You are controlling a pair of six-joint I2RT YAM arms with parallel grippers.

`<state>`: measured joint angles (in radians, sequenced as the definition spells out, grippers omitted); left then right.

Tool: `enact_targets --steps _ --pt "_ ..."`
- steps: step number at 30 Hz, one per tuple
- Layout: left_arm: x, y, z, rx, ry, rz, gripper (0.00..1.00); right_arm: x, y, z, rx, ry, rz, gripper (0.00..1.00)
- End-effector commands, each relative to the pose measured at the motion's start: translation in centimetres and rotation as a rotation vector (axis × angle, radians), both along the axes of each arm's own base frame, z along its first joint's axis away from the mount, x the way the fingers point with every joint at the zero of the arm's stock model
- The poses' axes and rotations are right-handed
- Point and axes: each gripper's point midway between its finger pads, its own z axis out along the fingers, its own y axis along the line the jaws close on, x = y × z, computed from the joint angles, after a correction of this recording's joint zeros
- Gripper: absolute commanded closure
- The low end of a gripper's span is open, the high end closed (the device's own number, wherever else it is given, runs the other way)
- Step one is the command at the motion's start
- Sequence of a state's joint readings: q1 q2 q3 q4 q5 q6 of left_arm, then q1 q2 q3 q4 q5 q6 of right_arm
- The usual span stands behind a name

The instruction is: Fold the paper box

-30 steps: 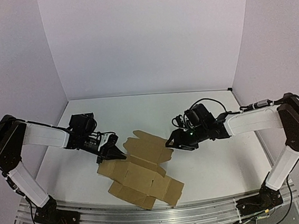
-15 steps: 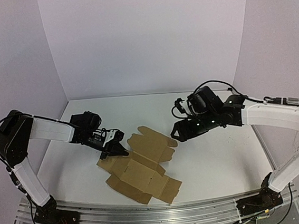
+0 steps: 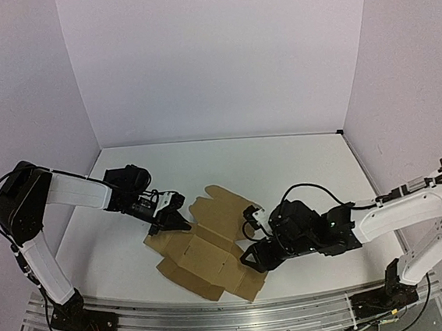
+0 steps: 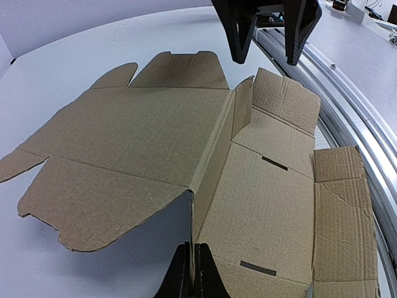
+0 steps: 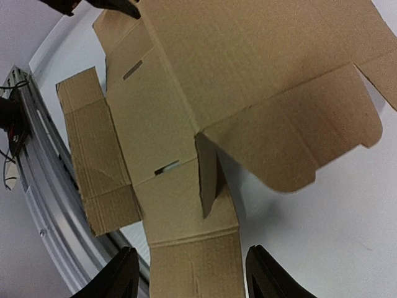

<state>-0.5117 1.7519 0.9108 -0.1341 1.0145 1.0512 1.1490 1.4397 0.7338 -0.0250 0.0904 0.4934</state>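
Note:
The paper box (image 3: 205,249) is a brown die-cut cardboard sheet lying mostly flat on the white table, with one long panel raised along a crease. My left gripper (image 3: 171,219) is at the sheet's left end. In the left wrist view its fingers (image 4: 192,279) are shut on the thin edge of that upright panel (image 4: 211,149). My right gripper (image 3: 255,258) hovers at the sheet's near right end. It is open, and in the right wrist view the fingers (image 5: 124,273) stand either side of the end flap (image 5: 192,261) without touching it. A small tab (image 5: 208,177) stands up just ahead.
An aluminium rail (image 3: 220,316) runs along the table's near edge, close under the sheet's near flaps (image 5: 56,205). White walls close in the table at the back and both sides. My right gripper's fingers (image 4: 239,31) show at the top of the left wrist view.
My right arm has swung from the far right side of the sheet down to its near right end and opened wider. The left gripper keeps its hold and has barely moved.

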Motion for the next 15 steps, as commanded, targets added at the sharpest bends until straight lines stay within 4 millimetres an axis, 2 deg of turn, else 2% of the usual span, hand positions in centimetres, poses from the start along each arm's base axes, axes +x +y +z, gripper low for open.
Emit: enact_targets --steps 1,5,9,12,15 --pt "0.4 -0.3 0.8 -0.01 -0.028 -0.014 1.0 3.1 2.3 0.3 0.041 -0.128 -0.071 0.42" --pt "0.3 -0.3 0.8 -0.011 -0.033 -0.017 1.0 4.1 3.0 -0.8 -0.001 -0.157 -0.082 0.49" --pt "0.0 -0.1 0.8 -0.012 -0.041 -0.027 1.0 5.1 2.8 -0.5 -0.01 -0.203 -0.126 0.61" --pt "0.1 -0.2 0.7 -0.01 -0.041 -0.024 1.0 4.8 3.9 -0.1 0.013 -0.207 -0.074 0.64" --pt "0.2 -0.2 0.6 -0.007 -0.044 -0.019 1.0 4.5 4.2 -0.5 0.007 -0.197 -0.055 0.71"
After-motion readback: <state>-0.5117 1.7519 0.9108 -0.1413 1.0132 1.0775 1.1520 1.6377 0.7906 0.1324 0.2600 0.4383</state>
